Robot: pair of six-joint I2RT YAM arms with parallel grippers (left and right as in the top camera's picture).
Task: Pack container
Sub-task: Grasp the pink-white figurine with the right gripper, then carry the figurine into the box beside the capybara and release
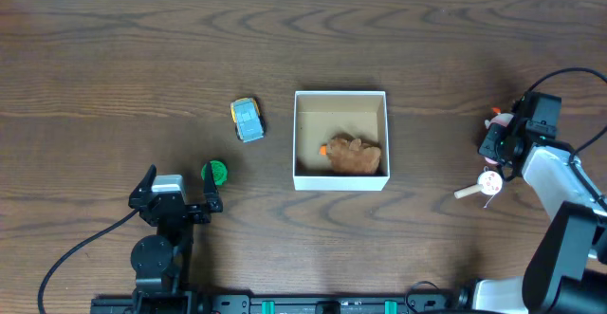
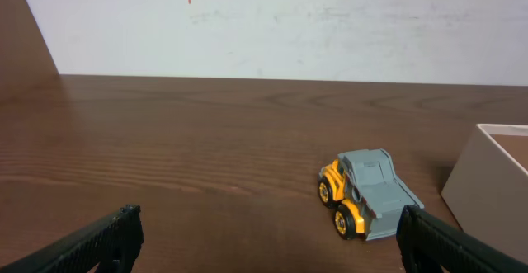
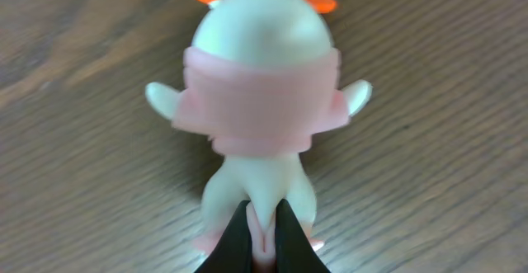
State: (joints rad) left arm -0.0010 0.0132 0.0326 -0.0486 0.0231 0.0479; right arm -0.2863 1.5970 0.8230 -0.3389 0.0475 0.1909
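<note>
Currently left claw (image 1: 178, 191) gapes wide near the desk (image 1: 95, 67) front edge, green toy (image 1: 215, 172) just beside it. Truck (image 1: 248, 120) sits left of the container (image 1: 341, 94), which is mid-desk with bare wood all round. Right claw (image 3: 261, 236) is pinched narrow on the figurine (image 3: 260, 100) near the right edge.

The table (image 1: 114, 67) is dark wood with a clear grain and a matt finish. The container (image 1: 341, 93) looks like matt white cardboard, and the plush toy (image 1: 356, 156) in it is fuzzy brown cloth. The toy truck (image 2: 367, 192) and the figurine (image 3: 260, 75) are smooth plastic, the figurine faintly glossy
</note>
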